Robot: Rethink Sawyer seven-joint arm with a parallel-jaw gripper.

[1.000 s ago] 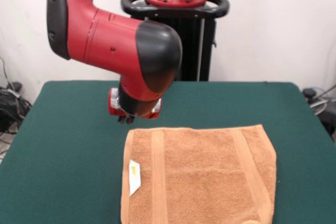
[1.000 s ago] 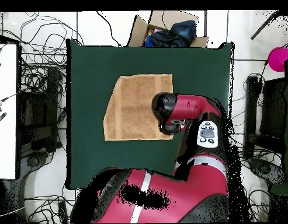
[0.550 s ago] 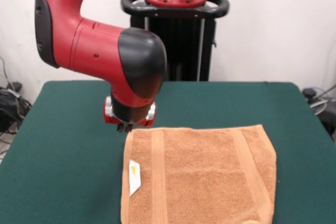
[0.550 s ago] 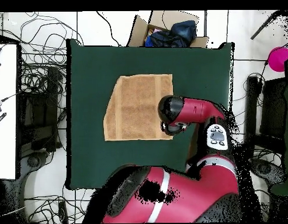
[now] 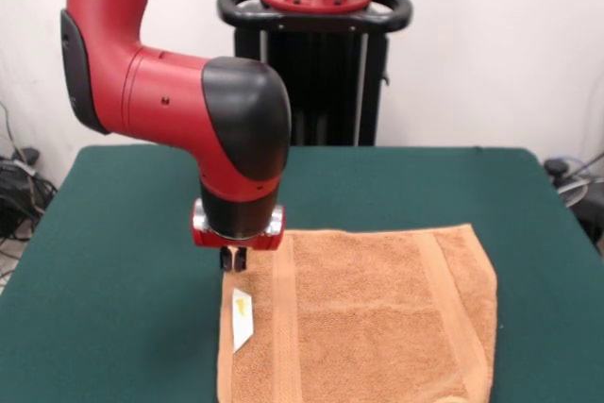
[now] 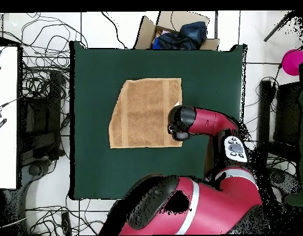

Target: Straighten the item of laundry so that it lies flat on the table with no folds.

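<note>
Front view
Towel (image 5: 368, 313): spread on the table (image 5: 113, 233), near side, its lower edge cut by the frame; white tag (image 5: 243, 316) at its left edge.
Tool (image 5: 232, 259): at the towel's far left corner, tips close together and narrow; grip on cloth cannot be told.

Overhead view
Towel (image 6: 144, 112): mid-table, mostly flat.
Arm (image 6: 196, 120): over the towel's right edge, hiding the tool.

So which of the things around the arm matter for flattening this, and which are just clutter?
Belongs to the job:
- towel
- table
- gripper, at the towel's corner near its white tag

Just lying about:
- cardboard box of dark cloth beyond the table
- pink round object
- loose cables on the floor
</note>
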